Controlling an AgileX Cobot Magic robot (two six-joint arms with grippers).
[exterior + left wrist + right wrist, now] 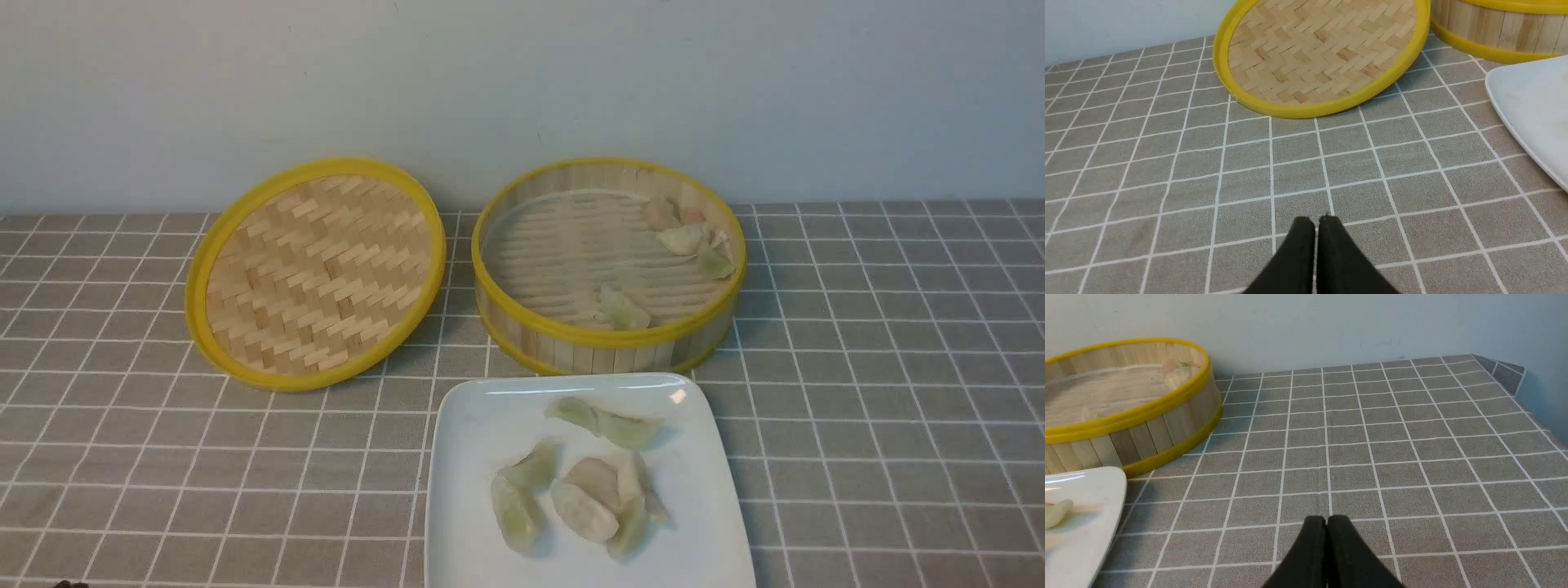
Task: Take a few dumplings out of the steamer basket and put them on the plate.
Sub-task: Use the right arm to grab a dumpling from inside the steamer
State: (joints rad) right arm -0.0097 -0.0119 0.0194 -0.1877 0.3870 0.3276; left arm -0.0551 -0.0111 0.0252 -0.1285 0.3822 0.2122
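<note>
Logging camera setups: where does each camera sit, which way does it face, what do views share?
Front view: centered on the robot's side, facing forward over lid, basket, plate with dumplings; no pincer shows.
Left wrist view: low over the cloth, facing the lid; shut left pincer shows.
Right wrist view: low over the cloth, facing basket and wall; shut right pincer shows.
Shared: basket and plate, in all three.

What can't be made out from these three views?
1. Front view: plate near edge cut off by the frame bottom.
2. Front view: piled dumplings overlap on the plate; count unclear.
3. Front view: far dumplings in the steamer basket are bunched and blurred; count unclear.
4. Arms: absent from the front view; wrist views show only the closed tips of the left tool and right tool.
</note>
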